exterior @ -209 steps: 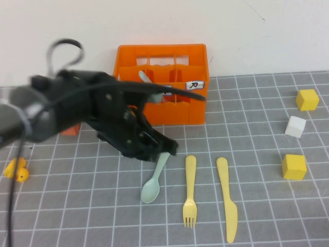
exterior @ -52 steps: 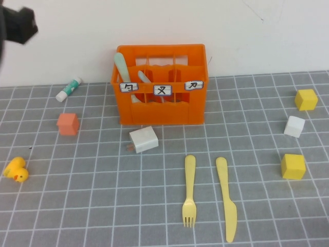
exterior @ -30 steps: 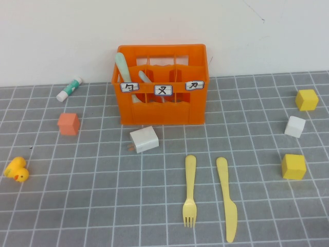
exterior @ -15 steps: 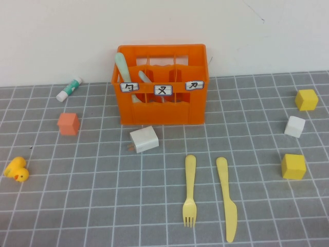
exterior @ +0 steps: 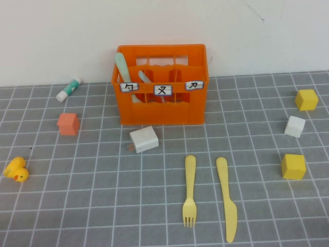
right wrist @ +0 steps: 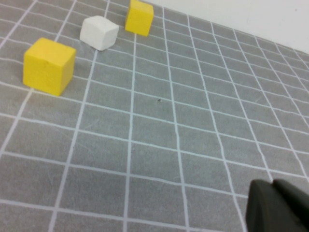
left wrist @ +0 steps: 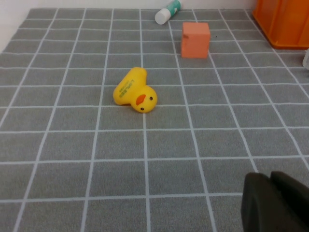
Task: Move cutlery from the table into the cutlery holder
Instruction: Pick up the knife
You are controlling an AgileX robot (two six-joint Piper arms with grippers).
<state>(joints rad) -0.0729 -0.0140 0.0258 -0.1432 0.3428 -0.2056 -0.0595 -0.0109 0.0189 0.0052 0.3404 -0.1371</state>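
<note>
The orange cutlery holder (exterior: 162, 85) stands at the back of the table (exterior: 92, 206). A pale mint-green spoon (exterior: 123, 69) leans in its left compartment and a grey fork (exterior: 145, 78) stands beside it. On the table in front lie a yellow fork (exterior: 189, 190) and, to its right, a yellow knife (exterior: 227, 198). Neither arm shows in the high view. My left gripper (left wrist: 271, 178) hovers shut and empty over the table's left part, near the duck. My right gripper (right wrist: 272, 184) hovers shut and empty over the right part, near the cubes.
A white block (exterior: 144, 139) lies just in front of the holder. On the left are a white-and-green tube (exterior: 69, 88), an orange-pink cube (exterior: 68, 124) and a yellow duck (exterior: 15, 170). On the right sit two yellow cubes (exterior: 294, 166) (exterior: 307, 99) and a white cube (exterior: 295, 126).
The left arm has carried the mint-green spoon from the table into the holder and drawn back out of the high view. Over the last second nothing moves.
</note>
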